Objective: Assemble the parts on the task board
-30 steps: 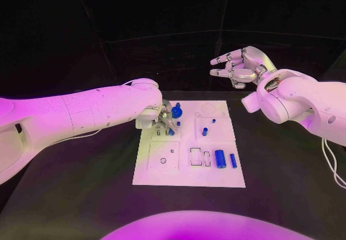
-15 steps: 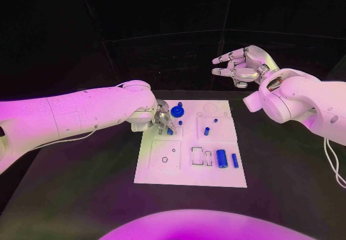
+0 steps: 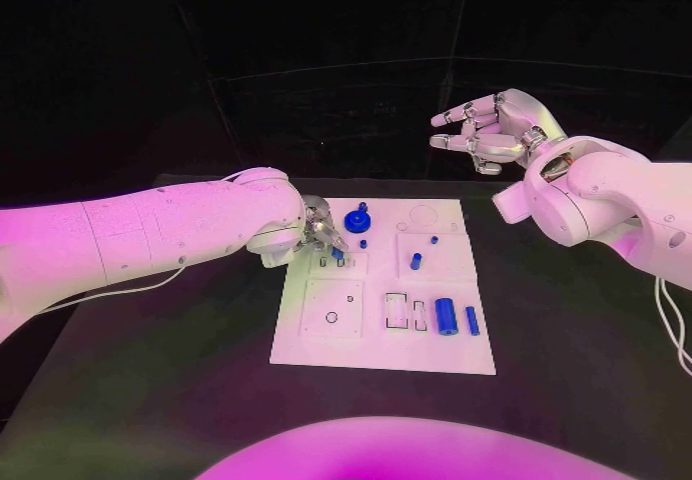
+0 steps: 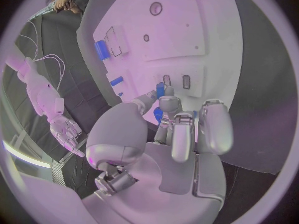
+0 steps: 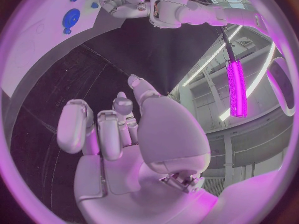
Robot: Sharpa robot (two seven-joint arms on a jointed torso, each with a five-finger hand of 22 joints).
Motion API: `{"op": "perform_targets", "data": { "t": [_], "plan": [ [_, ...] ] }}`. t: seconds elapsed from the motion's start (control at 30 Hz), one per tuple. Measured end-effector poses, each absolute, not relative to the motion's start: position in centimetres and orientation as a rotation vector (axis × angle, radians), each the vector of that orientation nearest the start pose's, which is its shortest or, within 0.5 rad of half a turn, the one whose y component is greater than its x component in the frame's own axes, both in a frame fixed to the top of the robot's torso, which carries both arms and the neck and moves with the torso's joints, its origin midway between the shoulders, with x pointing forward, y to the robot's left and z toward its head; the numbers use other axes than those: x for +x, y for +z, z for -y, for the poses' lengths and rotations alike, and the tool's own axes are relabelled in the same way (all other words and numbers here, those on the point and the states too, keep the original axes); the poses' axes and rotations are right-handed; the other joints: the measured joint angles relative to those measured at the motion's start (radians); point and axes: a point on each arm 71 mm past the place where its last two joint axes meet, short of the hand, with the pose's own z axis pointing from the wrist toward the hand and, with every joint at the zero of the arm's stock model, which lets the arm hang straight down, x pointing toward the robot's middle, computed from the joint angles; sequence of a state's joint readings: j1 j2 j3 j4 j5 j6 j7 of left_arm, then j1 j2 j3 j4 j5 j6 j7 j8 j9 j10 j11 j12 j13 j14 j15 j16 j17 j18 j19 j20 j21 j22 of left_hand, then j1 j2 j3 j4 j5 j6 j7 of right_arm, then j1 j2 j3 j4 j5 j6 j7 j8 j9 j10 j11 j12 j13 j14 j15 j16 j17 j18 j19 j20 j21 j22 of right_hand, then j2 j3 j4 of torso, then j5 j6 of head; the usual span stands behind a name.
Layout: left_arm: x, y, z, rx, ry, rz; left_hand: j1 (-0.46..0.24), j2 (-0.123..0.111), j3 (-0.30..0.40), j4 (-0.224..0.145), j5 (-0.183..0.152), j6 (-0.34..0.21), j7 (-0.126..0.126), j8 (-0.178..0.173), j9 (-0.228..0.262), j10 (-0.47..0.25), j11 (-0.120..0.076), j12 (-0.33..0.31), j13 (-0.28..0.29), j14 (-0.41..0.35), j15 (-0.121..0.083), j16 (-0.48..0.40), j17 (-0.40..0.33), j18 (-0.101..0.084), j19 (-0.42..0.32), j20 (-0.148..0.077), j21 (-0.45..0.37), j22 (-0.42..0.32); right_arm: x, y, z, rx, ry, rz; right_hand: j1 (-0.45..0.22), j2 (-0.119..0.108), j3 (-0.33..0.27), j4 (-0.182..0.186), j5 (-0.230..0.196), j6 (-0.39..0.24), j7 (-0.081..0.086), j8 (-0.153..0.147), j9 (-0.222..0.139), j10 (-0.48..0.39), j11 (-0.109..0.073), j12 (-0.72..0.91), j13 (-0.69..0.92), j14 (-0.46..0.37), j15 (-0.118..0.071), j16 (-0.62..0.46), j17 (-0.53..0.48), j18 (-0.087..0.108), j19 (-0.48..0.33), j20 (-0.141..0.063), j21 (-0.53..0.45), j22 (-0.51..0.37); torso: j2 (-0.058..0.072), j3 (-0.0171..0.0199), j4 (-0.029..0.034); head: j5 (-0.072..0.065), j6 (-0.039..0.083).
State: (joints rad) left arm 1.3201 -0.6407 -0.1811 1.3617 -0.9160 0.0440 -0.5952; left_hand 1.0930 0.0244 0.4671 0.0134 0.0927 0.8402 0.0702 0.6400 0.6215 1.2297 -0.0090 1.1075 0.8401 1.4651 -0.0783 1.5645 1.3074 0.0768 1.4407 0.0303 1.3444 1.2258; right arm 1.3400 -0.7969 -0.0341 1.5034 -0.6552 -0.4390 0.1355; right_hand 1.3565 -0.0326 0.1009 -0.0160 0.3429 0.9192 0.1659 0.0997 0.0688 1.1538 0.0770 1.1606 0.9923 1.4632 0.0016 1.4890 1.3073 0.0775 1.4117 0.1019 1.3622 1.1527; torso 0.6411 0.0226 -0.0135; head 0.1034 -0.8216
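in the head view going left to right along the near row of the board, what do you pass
Small ring → white rectangular frame → fat blue cylinder → thin blue pin, all lying on the task board.

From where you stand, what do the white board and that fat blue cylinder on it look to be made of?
The task board looks like matte white plastic or painted sheet: flat, even, with no glare. The blue cylinder looks like smooth plastic or coated metal, with a soft sheen along it. Neither is certain.

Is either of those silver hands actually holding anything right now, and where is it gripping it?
The left hand pinches a small blue part at its fingertips over the task board; where on the part cannot be told. The right hand holds nothing.
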Motion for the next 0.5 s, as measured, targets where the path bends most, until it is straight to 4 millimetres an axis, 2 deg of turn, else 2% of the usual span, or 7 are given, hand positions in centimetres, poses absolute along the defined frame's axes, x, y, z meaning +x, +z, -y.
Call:
{"op": "perform_targets", "data": {
  "t": [0.17,0.5],
  "plan": [
    [50.5,-23.2,-17.1,-0.332,-0.352,-2.315,-0.005,-0.005,0.013,0.001,0.000,0.000,0.000,0.000,0.004,0.004,0.003,0.005,0.003,0.000,0.000,0.000,0.000,0.000,0.000,0.000,0.000,0.000,51.4,-10.8,19.0,0.465,1.162,-1.480,0.000,0.000,0.000,0.000,0.000,0.000,0.000,0.000,0.000,0.000,0.000,0.000,0.000,0.000,0.000,0.000,0.000,0.000,0.000,0.000,0.000,0.000,0.001,-0.0002,-0.0018,0.005,-0.001],
    [50.6,-23.8,-16.8,-0.349,-0.344,-2.302,-0.013,-0.013,0.033,0.001,-0.004,-0.003,-0.003,0.004,0.007,0.011,-0.004,0.005,0.004,0.000,0.000,0.000,0.000,0.000,0.000,0.000,0.000,0.000,51.4,-10.8,19.0,0.465,1.162,-1.480,0.000,0.000,0.000,0.000,0.000,0.000,0.000,0.000,0.000,0.000,0.000,0.000,0.000,0.000,0.000,0.000,0.000,0.000,0.000,0.000,0.000,0.000,0.002,-0.0002,-0.0041,0.007,-0.005]
  ]
}}
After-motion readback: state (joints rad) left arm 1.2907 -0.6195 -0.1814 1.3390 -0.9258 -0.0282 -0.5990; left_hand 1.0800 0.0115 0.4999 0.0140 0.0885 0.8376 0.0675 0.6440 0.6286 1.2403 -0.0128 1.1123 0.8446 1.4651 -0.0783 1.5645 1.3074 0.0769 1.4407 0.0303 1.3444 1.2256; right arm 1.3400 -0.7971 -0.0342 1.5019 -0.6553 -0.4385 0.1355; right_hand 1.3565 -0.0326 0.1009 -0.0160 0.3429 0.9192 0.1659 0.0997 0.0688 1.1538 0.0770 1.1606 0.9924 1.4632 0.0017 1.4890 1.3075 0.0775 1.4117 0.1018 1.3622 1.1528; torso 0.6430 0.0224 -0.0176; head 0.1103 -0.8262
